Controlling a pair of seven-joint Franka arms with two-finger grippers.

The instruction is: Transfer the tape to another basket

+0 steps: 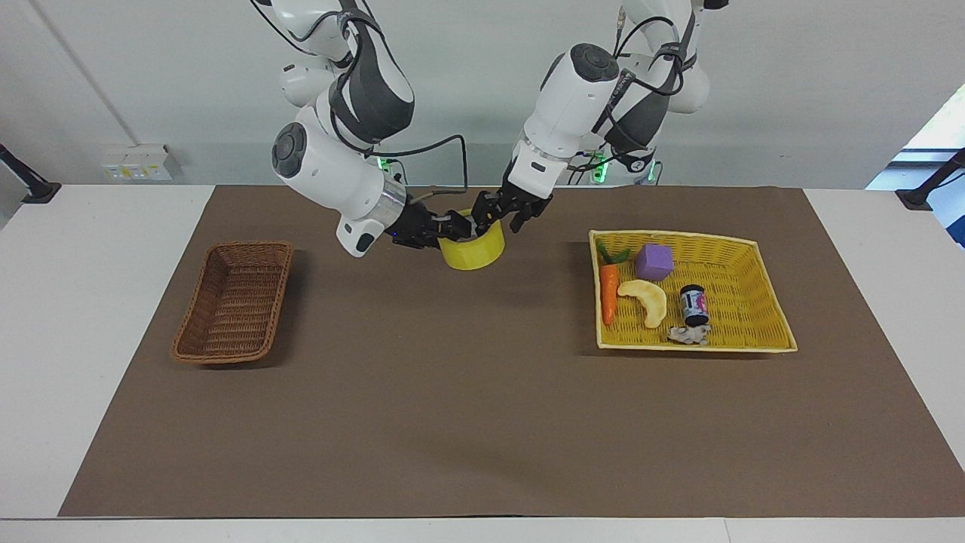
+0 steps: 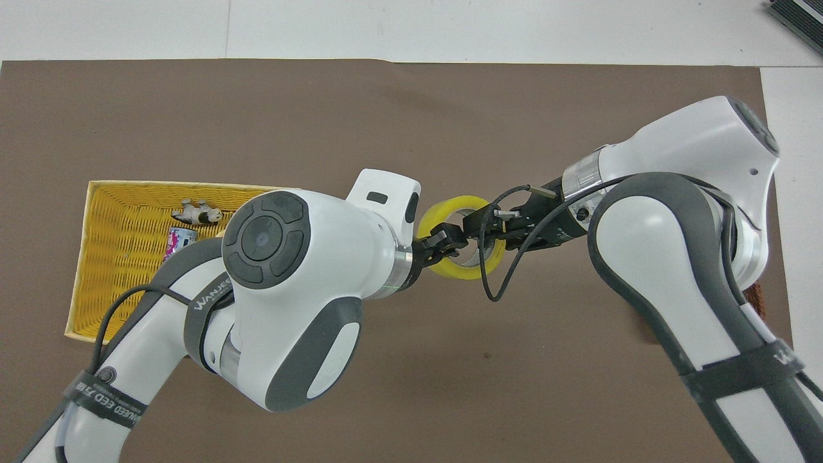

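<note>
The brown paper-covered table (image 1: 467, 422) carries a wide bright yellow woven tray-basket (image 1: 761, 264) toward the left arm's end and a narrow dark brown wicker basket (image 1: 234, 302) toward the right arm's end, well apart. Held in the air over the mat between them, the wide roll of translucent yellow packing tape (image 1: 472, 249) (core opening upward) hangs from the right gripper (image 1: 452, 225), whose fingers pinch its wall. The left gripper (image 1: 503, 213) sits at the roll's rim with its fingers spread, gripping nothing.
</note>
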